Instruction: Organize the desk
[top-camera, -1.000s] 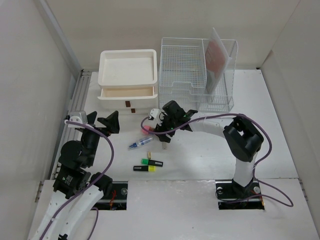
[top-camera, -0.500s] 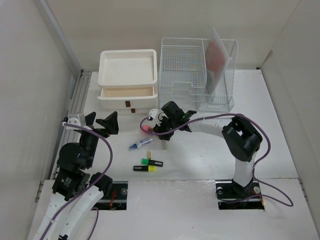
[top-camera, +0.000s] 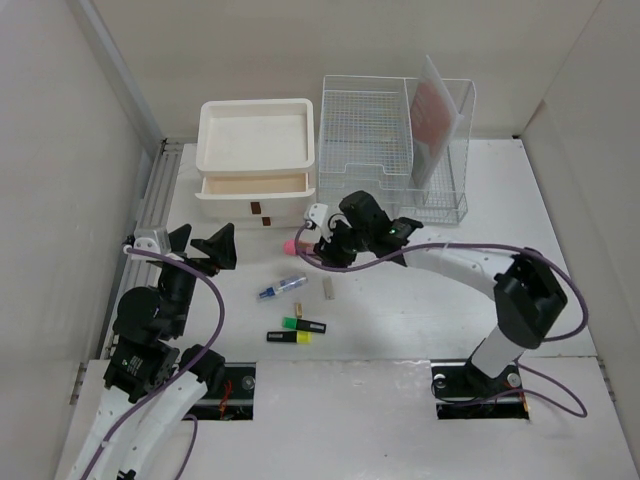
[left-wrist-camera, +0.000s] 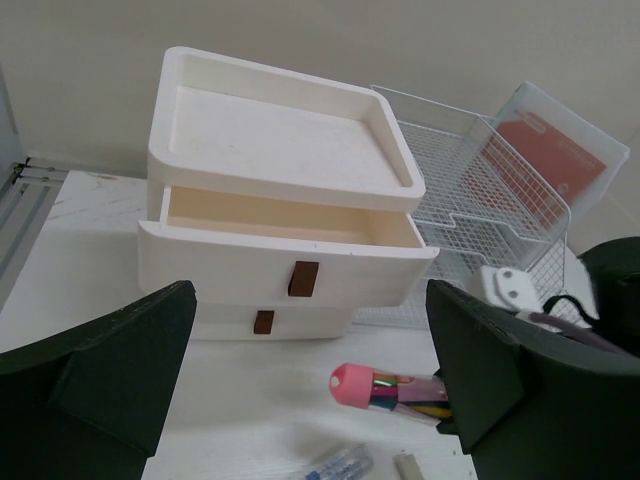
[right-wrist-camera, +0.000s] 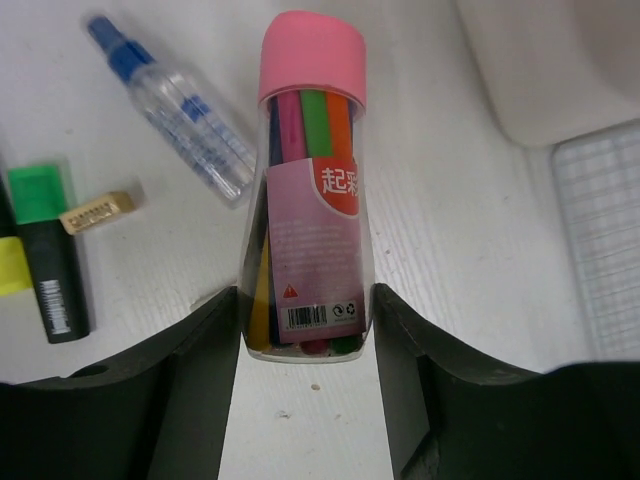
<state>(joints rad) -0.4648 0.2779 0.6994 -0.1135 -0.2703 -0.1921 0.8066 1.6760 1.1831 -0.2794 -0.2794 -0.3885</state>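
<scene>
**Right arm grips the pen tube at mid-desk; left arm waits with jaws wide**

From the overhead camera I see the desk (top-camera: 565, 240) filling the whole floor of the enclosure, pale walls on three sides and both arm bases at its near edge. My right gripper (right-wrist-camera: 305, 322) is clamped on a clear pen tube (right-wrist-camera: 305, 200) with a pink cap: one finger presses each side of the tube near its base, and the cap points away from the wrist. Overhead, that tube (top-camera: 297, 246) sits just in front of the white drawer box (top-camera: 257, 165). It hangs above the desk surface.

My left gripper (top-camera: 200, 244) is released, its fingers spread wide with nothing between them. It is near the left edge of the desk and faces the drawer box. Through its wrist camera I see the box's top drawer (left-wrist-camera: 285, 222) pulled partly out, with brown handles on it and on the drawer below it.

Just nearer to me than the tube lie a small blue-capped spray bottle (top-camera: 281, 288), a pale eraser (top-camera: 329, 290), a green highlighter (top-camera: 301, 323) and a yellow highlighter (top-camera: 290, 337). The two highlighters are side by side.

At the back, right of the drawer box, stands a wire tray (top-camera: 365, 140). A clear file holder (top-camera: 442, 130) inside it holds a reddish sheet.
</scene>
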